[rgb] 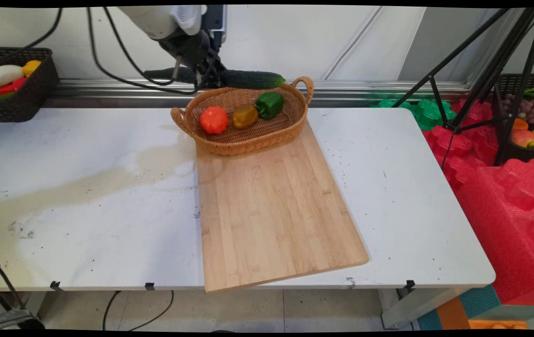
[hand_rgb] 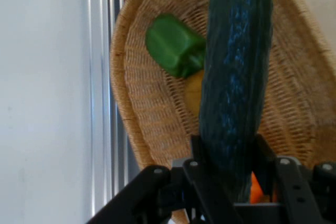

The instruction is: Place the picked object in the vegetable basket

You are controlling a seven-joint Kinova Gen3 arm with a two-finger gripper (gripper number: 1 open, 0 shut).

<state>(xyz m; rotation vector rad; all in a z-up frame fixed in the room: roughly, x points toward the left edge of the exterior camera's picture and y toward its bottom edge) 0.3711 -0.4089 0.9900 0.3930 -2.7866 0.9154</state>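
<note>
While clamped crosswise in the end effector at upper centre of frame, cucumber held level above wicker basket's far rim; red, yellow, green peppers inside.

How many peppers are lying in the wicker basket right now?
3, in a row across the basket: a red pepper toward its left end, a yellow pepper in the middle, and a green pepper toward its right end. None looks hidden.
</note>
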